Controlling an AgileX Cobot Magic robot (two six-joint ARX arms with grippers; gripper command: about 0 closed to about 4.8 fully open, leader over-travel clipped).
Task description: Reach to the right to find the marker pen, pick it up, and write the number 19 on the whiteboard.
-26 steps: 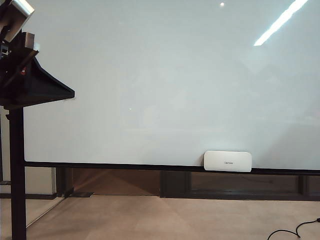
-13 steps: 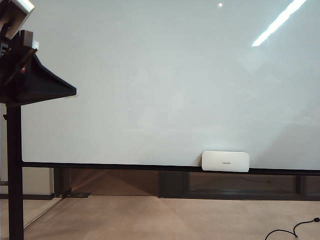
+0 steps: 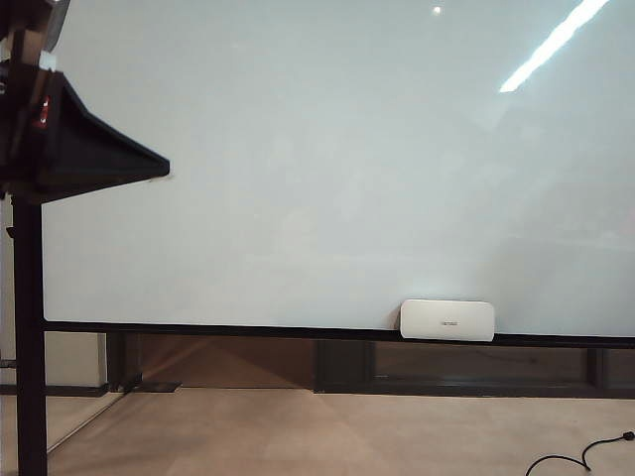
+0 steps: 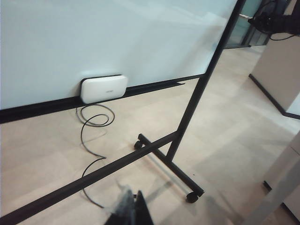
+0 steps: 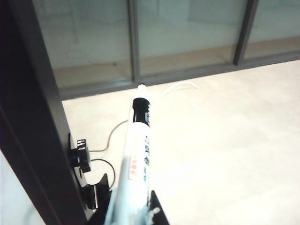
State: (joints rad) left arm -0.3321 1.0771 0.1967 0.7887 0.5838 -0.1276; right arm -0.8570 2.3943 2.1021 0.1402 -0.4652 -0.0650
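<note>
Right gripper point(image 5: 126, 211) grasps the marker pen point(image 5: 138, 150), off beside the whiteboard point(image 3: 337, 169) frame; pickup done. Board blank, 19 unwritten. Left gripper point(image 4: 129, 211) raised in front of board, jaw state unclear.

The whiteboard point(image 3: 347, 169) face lies bare and open; only a white block point(image 3: 447, 320) sits on its lower ledge.

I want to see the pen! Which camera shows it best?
The right wrist view: the marker pen fills it, held in the right claw. The exterior and left wrist views show no pen, only the whiteboard.
</note>
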